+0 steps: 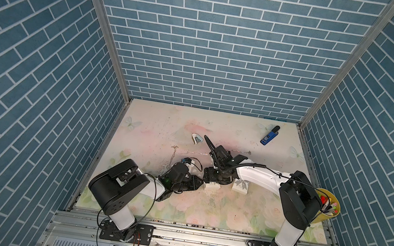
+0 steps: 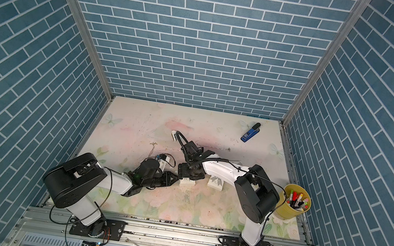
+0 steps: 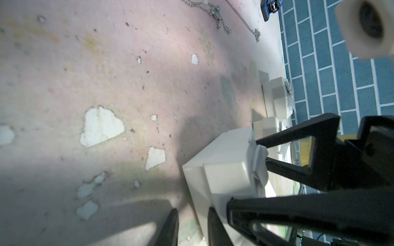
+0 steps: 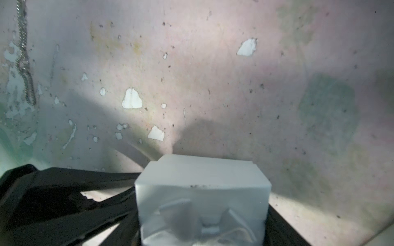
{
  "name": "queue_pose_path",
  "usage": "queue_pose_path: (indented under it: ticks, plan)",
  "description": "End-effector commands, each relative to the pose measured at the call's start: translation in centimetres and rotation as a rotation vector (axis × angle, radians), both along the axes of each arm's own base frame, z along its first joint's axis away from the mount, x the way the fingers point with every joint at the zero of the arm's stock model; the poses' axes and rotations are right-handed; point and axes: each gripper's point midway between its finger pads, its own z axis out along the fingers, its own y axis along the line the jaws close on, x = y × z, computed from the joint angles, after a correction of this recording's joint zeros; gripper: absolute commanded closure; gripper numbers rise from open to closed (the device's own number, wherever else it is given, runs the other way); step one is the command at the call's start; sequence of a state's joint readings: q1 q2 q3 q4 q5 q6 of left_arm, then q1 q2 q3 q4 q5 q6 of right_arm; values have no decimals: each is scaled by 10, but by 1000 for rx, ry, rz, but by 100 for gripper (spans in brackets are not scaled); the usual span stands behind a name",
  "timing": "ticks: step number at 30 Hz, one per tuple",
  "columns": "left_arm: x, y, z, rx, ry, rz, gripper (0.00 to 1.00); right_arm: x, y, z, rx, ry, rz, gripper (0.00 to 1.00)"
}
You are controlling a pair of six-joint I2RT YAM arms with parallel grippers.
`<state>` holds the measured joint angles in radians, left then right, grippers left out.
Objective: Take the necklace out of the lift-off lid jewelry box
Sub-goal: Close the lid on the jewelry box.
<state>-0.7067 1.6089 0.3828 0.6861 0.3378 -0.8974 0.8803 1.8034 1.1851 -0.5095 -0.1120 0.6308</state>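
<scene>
Your right pincer stands directly over the jewelry box, mid-bench toward the front edge, with jaws wide astride the lid; whether they press it cannot be told. Your left pincer, slightly parted and empty, lies just beside the box's left side. The necklace is visible on the mat outside the box, and the lift runs straight up.

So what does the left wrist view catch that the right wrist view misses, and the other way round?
Left wrist only: a blue stapler, the blue brick wall, a second white bowed box, and the right gripper straddling the small white cardboard jewelry box. Right wrist only: the left gripper from outside, reaching that box's side. Both: that box, a silver chain necklace, the chipped floral mat.
</scene>
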Motion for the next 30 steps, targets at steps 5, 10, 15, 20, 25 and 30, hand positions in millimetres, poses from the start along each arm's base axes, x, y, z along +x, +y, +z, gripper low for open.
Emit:
queue_pose_path:
  ticks: [5,10,15,20,25,30]
  plan:
    - [-4,23,4,56,28,10,68,2,-9,31,37,-10,-42,16]
    - [-3,36,13,71,23,27,63,-1,-6,40,90,8,-29,15]
    - [-3,34,31,69,1,9,55,1,-12,52,117,-16,-42,16]
    - [-3,27,44,47,-22,-9,51,3,-27,46,143,2,-88,23]
    - [-3,15,46,38,-26,-41,50,2,-33,34,144,25,-107,29]
    - [-1,0,43,30,-19,-68,50,1,-31,23,139,45,-97,31]
